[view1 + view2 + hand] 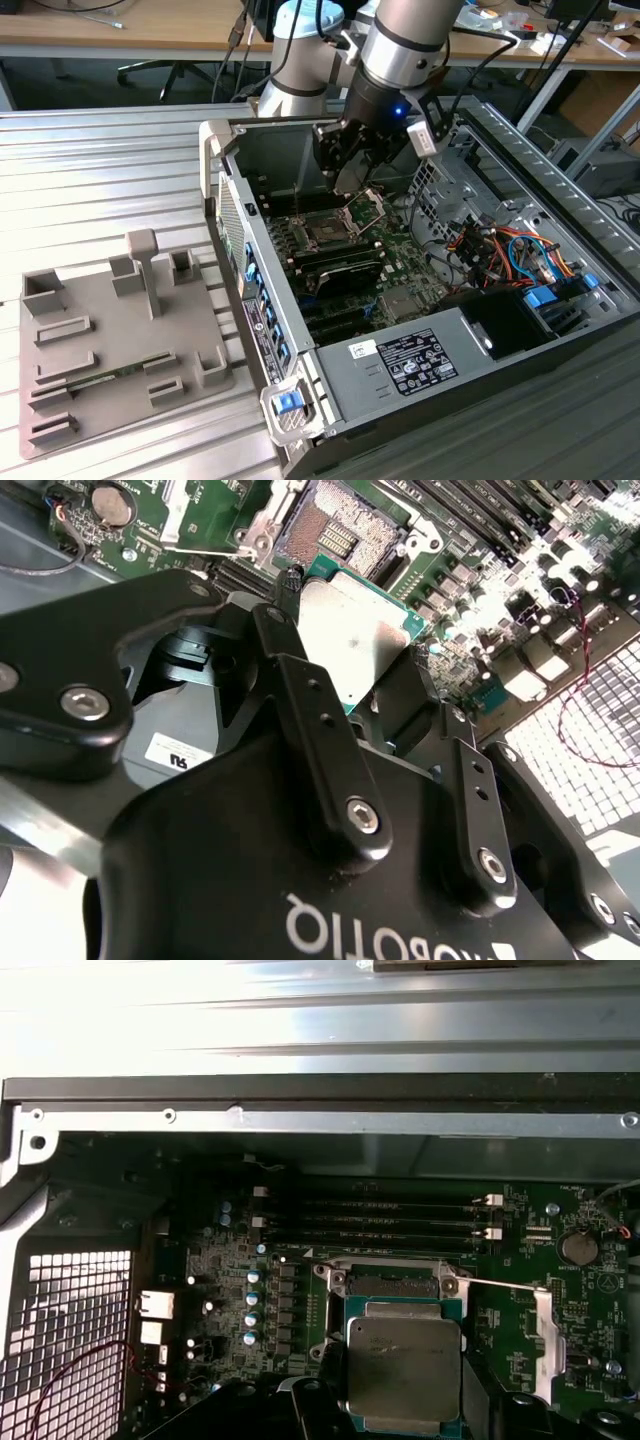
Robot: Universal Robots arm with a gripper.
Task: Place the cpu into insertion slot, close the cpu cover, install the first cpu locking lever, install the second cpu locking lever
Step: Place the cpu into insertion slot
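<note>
A ribbed metal table (100, 170) in a workshop carried an open computer case (330, 370), with a grey fixture tray (110, 340) lying at the exterior view's left. The gripper (348, 170) hung inside the case toward its far end, clenched on the cpu (355, 630) by two opposite edges, silvery top outward. In the first wrist view the cpu (405, 1365) sat apart from the insertion slot (392, 1285), partly overlapping its rim, and the slot's dark contact field lay bare. The cpu cover (543, 1340) was swung open just beside the slot.

Done well, this placing likely called for squaring the chip's edges to the rim, keeping it level, and lowering it straight without sliding across the contacts. The grip should ease only when all four sides rest flat inside.
</note>
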